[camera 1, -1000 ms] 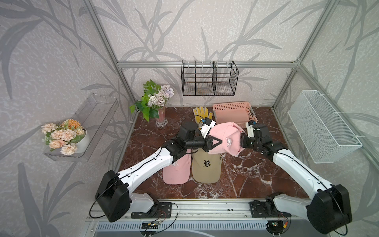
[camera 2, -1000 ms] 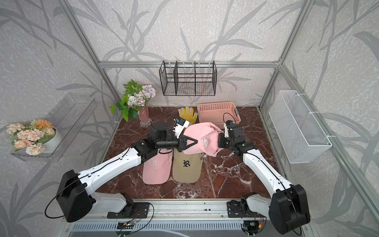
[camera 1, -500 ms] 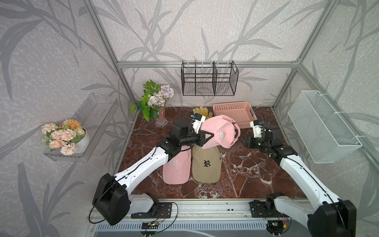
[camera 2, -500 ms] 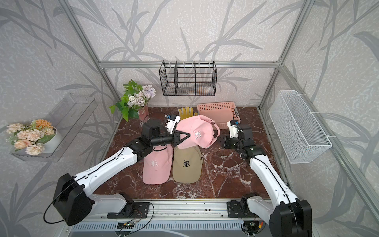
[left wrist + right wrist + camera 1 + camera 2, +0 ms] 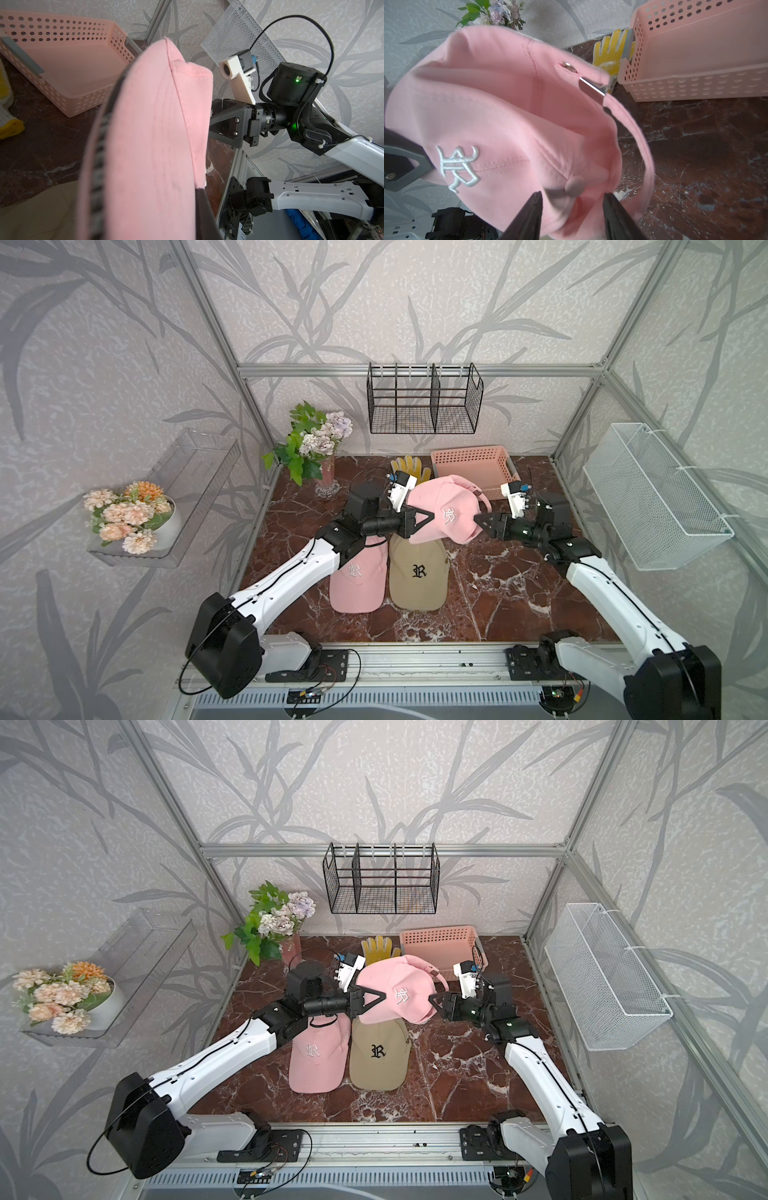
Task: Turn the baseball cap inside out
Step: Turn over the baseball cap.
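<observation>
My right gripper [image 5: 483, 520], backed off half a second ago, is at the pink cap [image 5: 446, 506] again, jaws parted by its crown button. My left gripper [image 5: 419, 521] clamps its front, raised over the table [image 5: 498, 593].

held cap [image 5: 446, 506] sits between left hand [image 5: 428, 517] and right hand [image 5: 481, 519], above lying caps [image 5: 417, 572].

A robot-testing cell in a laboratory: aluminium framing [image 5: 415, 369] holds leaf-print wallpaper panels [image 5: 415, 302], and two robot arms [image 5: 291, 576] stand on a rail [image 5: 415, 659] before a marble-pattern tabletop [image 5: 498, 580] set with a vase of flowers [image 5: 316, 448], a black wire rack [image 5: 424, 406] hung on the wall above it.
</observation>
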Controlling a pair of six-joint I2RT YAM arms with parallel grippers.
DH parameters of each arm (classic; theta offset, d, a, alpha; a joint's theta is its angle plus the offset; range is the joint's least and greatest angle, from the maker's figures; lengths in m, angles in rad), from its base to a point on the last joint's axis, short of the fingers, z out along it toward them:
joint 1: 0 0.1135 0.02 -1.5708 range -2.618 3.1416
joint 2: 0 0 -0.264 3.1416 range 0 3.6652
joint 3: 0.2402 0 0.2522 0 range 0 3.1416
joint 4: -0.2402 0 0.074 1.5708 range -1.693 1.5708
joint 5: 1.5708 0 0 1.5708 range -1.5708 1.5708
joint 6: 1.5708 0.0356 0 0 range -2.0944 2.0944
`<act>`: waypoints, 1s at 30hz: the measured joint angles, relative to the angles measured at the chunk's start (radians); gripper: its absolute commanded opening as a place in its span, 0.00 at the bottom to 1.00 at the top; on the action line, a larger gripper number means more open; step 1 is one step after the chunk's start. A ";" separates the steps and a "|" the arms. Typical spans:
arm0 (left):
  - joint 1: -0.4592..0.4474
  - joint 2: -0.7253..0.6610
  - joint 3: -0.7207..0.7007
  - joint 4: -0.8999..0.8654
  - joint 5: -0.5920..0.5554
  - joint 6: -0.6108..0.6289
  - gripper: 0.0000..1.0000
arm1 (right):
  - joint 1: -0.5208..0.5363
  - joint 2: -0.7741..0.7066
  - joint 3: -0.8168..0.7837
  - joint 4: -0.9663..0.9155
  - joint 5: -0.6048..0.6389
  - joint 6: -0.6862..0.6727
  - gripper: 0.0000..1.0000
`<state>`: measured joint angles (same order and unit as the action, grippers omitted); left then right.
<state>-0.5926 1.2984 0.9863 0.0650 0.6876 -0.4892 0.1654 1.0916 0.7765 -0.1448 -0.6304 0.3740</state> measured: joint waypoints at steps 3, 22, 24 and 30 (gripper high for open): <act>0.000 0.003 0.000 0.009 0.023 -0.002 0.00 | 0.000 0.025 0.000 0.028 -0.025 0.004 0.52; 0.053 0.106 0.000 0.059 0.055 -0.063 0.00 | -0.006 0.021 -0.046 0.167 -0.338 0.079 0.00; 0.066 0.111 0.000 0.069 0.071 -0.079 0.00 | -0.020 -0.002 -0.063 0.206 -0.358 0.103 0.00; 0.071 0.110 -0.021 0.151 0.142 -0.124 0.00 | -0.077 -0.036 -0.118 0.294 -0.405 0.174 0.01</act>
<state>-0.5213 1.4086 0.9653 0.2157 0.8295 -0.6136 0.0883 1.0554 0.6582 0.1490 -1.0351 0.5476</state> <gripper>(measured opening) 0.090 0.116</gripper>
